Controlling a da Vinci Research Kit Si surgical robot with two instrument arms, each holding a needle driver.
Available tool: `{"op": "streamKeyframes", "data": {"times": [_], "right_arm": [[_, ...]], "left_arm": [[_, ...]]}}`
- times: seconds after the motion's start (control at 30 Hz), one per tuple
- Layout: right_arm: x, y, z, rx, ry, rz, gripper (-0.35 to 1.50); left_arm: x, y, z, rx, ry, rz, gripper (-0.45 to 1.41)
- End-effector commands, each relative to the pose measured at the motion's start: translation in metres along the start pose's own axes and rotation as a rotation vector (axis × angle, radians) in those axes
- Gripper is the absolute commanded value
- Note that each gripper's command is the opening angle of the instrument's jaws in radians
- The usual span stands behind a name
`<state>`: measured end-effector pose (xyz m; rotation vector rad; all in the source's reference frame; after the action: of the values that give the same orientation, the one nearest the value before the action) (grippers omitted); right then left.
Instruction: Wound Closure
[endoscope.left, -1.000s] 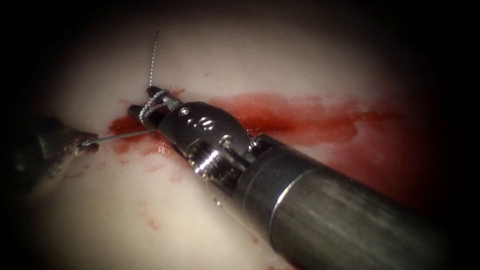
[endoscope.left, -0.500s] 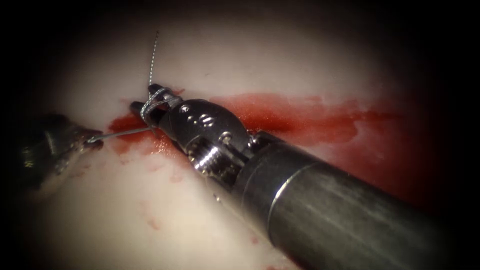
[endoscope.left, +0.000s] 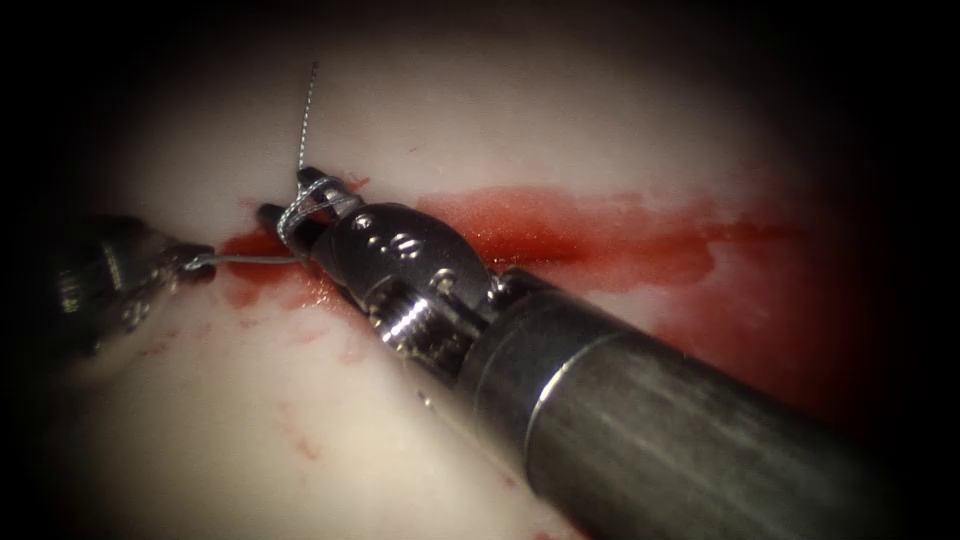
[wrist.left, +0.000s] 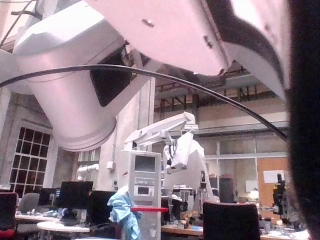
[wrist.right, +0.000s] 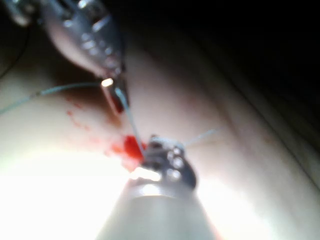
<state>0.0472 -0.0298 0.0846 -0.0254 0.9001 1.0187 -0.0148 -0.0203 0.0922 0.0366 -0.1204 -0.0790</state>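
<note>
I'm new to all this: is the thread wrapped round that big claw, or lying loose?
Wrapped: the thread coils around the right claw, whose two tips stand apart. One strand runs to the left claw, shut on it.

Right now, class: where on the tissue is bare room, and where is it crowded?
Bare tissue lies above the red fluid and below the left tool. It is crowded where the thread wraps the right tool.

The right tool (wrist.right: 156, 145) sits over red fluid (wrist.right: 131, 146); thread (wrist.right: 127, 115) runs from it up to the left tool (wrist.right: 114, 86) (just beyond).
</note>
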Motion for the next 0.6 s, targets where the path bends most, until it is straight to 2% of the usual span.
{"op": "streamKeyframes", "data": {"times": [0.03,0.13,0.27,0.3,0.4,0.5,0.6], "right_arm": [[0.0008,-0.0001,0.0010,-0.012,0.007,0.004,0.37],[0.0007,0.0000,0.0011,-0.037,0.014,0.015,0.42],[0.0008,0.0000,0.0013,-0.056,0.018,0.036,0.73],[0.0008,-0.0001,0.0013,-0.061,0.020,0.038,0.73],[0.0008,-0.0002,0.0015,-0.078,0.024,0.057,0.57],[0.0008,-0.0003,0.0017,-0.095,0.028,0.071,0.54],[0.0009,-0.0004,0.0018,-0.092,0.027,0.085,0.34]], "left_arm": [[-0.0008,0.0010,0.0000,0.002,0.000,-0.002,-0.45],[-0.0010,0.0007,0.0005,0.007,-0.001,-0.003,-0.45],[-0.0011,0.0005,0.0008,0.015,-0.001,-0.004,-0.45],[-0.0011,0.0005,0.0009,0.018,0.003,-0.004,-0.45],[-0.0013,0.0003,0.0013,0.025,0.003,-0.004,-0.45],[-0.0014,0.0001,0.0015,0.030,0.002,-0.004,-0.45],[-0.0014,0.0001,0.0015,0.032,0.004,-0.004,-0.45]]}}
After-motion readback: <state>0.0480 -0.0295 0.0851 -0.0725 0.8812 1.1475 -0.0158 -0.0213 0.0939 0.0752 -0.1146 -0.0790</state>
